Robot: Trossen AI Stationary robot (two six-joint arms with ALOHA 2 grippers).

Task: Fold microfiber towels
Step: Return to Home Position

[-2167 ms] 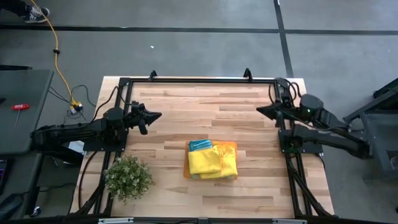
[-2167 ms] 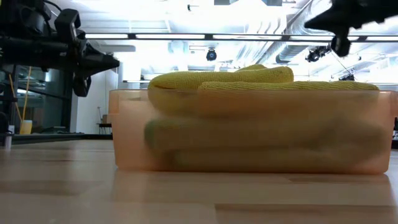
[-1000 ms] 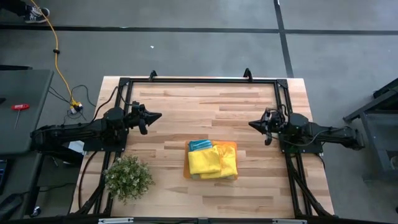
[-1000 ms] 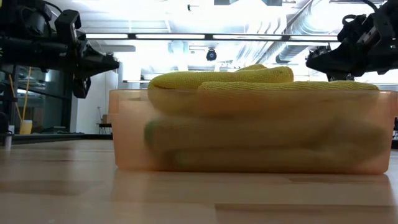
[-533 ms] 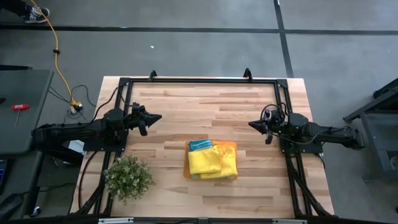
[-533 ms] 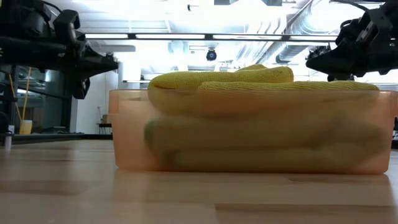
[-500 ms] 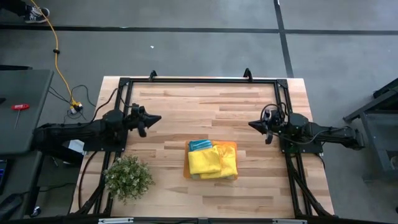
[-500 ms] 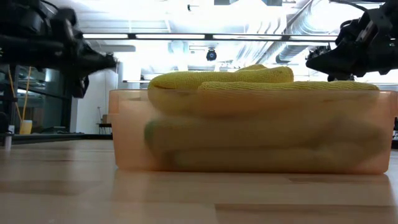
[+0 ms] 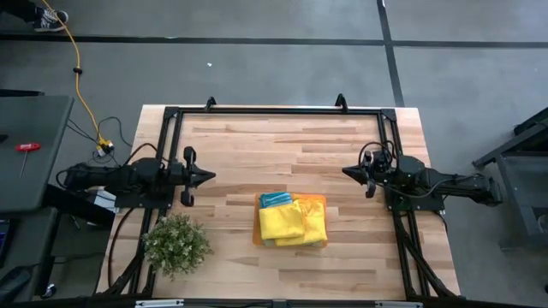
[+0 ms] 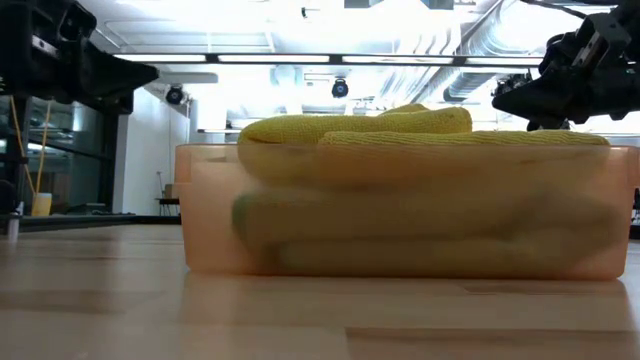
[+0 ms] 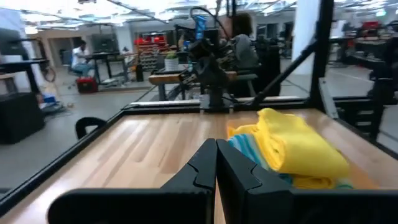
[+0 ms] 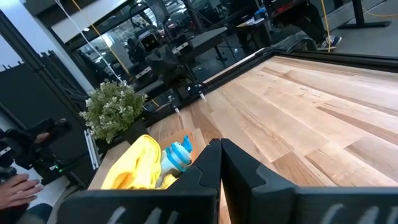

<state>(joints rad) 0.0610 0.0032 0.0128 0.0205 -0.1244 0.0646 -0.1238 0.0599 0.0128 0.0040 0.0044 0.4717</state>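
- Microfiber towels are all in one place on the wooden table, the largest thing in sight: they lie folded and stacked in the orange bin, on the near middle part of the tabletop.
- A black frame runs along the edges of the table.
- The left arm reaches in from the left side. The left gripper hangs above bare wood and points toward the middle of the table, well apart from the bin. In the left wrist view its two fingers lie pressed together, with nothing between them.
- The right arm reaches in from the right side. The right gripper also hangs above bare wood, facing the left one across the table, and is apart from the bin. In the right wrist view its fingers meet along their length and hold nothing.
- In the low view the bin wall is half transparent. The yellow towels rise above its rim, and darker folds show through the wall below them.
- A small potted plant stands near the front left corner of the table, well apart from the bin.
- One teal towel is visible at the far left corner of the bin, just beside the yellow ones and partly under them.
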